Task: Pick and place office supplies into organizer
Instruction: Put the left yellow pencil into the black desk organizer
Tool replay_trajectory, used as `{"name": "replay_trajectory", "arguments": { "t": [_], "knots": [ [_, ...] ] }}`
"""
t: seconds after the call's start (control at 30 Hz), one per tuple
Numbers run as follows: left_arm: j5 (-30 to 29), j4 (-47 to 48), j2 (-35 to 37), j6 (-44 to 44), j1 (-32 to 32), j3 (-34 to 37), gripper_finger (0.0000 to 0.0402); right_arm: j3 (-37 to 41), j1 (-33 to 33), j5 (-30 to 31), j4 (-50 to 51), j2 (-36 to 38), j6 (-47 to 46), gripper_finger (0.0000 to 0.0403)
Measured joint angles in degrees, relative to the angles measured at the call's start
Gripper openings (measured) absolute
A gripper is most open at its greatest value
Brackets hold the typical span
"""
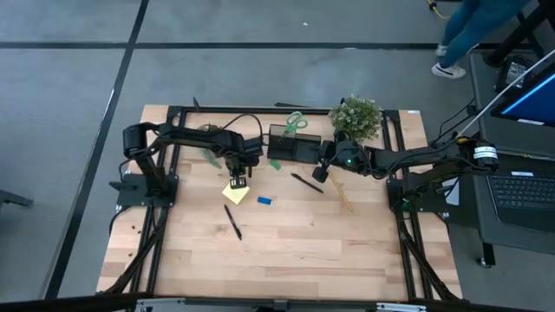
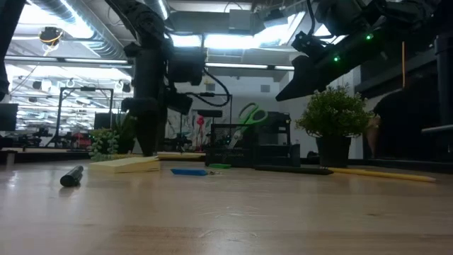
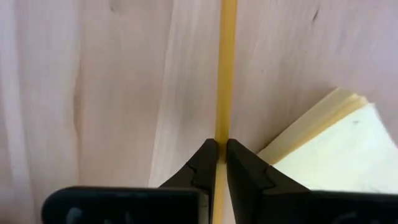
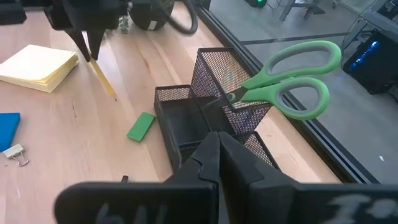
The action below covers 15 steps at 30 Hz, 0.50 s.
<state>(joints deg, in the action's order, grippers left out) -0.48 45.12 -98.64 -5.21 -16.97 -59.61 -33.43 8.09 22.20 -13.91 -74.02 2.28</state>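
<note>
A: Where's the pencil (image 3: 224,74) now?

B: Pinched between the fingers of the left gripper (image 3: 221,155), lying along the wooden table (image 3: 112,93) right beside the yellow sticky-note pad (image 3: 336,143). The jaws are closed on it; the wrist view shows it plainly. In the right wrist view the same pencil slants from that gripper's tip down onto the wood.

A: And the organizer (image 1: 293,147)?

B: At the far side of the table, a black mesh box with a tall section and a lower tray. The green-handled scissors (image 4: 292,78) stand in the tall section, handles up and out over the rim. The tray section looks bare, though part of it hides behind the right gripper's fingers.

A: The right gripper (image 4: 217,155) itself?

B: Jaws shut on nothing, hovering just in front of the organizer, above the table.

A: What else lies around?

B: A green eraser (image 4: 141,126) near the organizer's tray, a blue eraser (image 1: 264,200) beside the pad, a small binder clip (image 4: 16,153) by it. One black pen (image 1: 306,182) sits near the right gripper, another pen (image 1: 232,221) nearer the table's middle, and a second pencil (image 1: 341,192) to the right. A potted plant (image 1: 355,115) stands just right of the organizer.
</note>
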Motion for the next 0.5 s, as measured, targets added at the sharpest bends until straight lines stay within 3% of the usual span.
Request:
{"name": "replay_trajectory", "arguments": {
  "t": [0.27,0.5],
  "knots": [
    [-3.14,1.95,4.22,0.14,0.00,-0.76,0.0023,0.00,-0.02,0.00,-0.02,0.00,0.29,0.0009],
    [-10.29,12.44,5.11,1.23,0.00,-9.74,0.0022,0.00,0.00,0.01,-0.04,0.00,0.87,0.0009]
  ]
}}
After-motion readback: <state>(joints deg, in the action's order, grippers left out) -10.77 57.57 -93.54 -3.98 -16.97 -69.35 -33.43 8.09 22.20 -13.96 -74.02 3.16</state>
